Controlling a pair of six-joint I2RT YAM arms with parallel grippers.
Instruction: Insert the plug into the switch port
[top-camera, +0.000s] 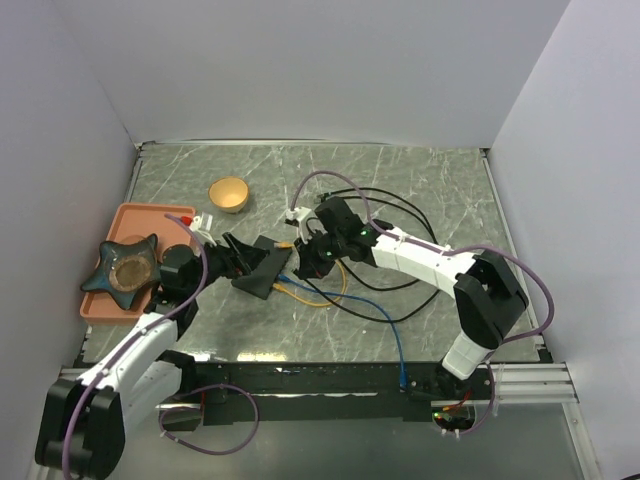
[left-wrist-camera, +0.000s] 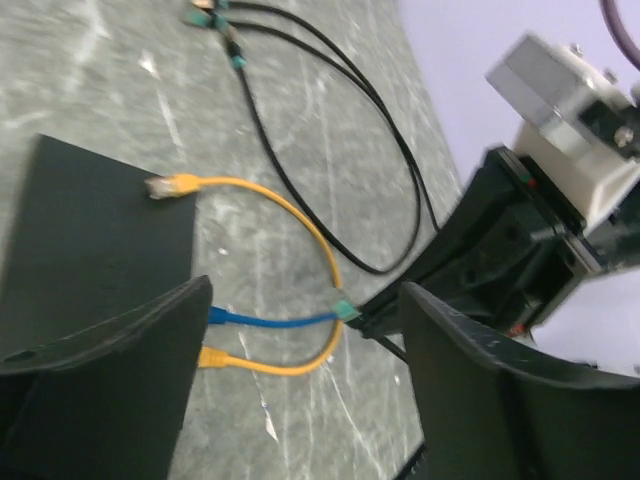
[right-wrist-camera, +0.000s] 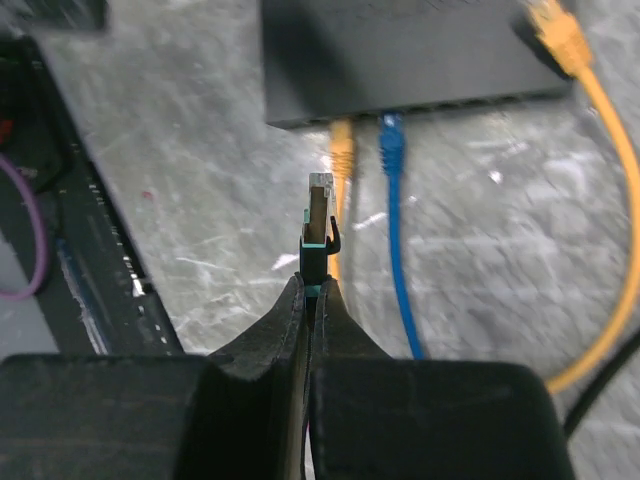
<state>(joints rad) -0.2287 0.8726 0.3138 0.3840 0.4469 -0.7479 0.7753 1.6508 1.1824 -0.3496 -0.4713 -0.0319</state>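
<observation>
Plug (right-wrist-camera: 318, 215): pinched at its teal boot between the pressed-together fingers of the right gripper (right-wrist-camera: 312, 292), which hold it upright in the wrist view. The clear tip points at the port edge of the switch (right-wrist-camera: 400, 50) and stands short of it, not inserted. On that edge a yellow cable (right-wrist-camera: 342, 150) and a blue cable (right-wrist-camera: 392, 145) sit side by side in ports, and the plug lines up just beside the yellow one. The yellow cable's other end lies loose on top of the switch. Left gripper (left-wrist-camera: 305, 312): fingers spread wide, nothing between them, both fingers well above the switch, clear of it. The switch lies flat on the bench (top-camera: 440, 180), left of centre, between the two grippers. Black cables (top-camera: 400, 215) loop across the middle of the bench. An orange tray (top-camera: 100, 305) carrying a dark star-shaped object (top-camera: 125, 265) sits at the left edge. A bowl (top-camera: 229, 193) stands toward the far edge, left of centre.
</observation>
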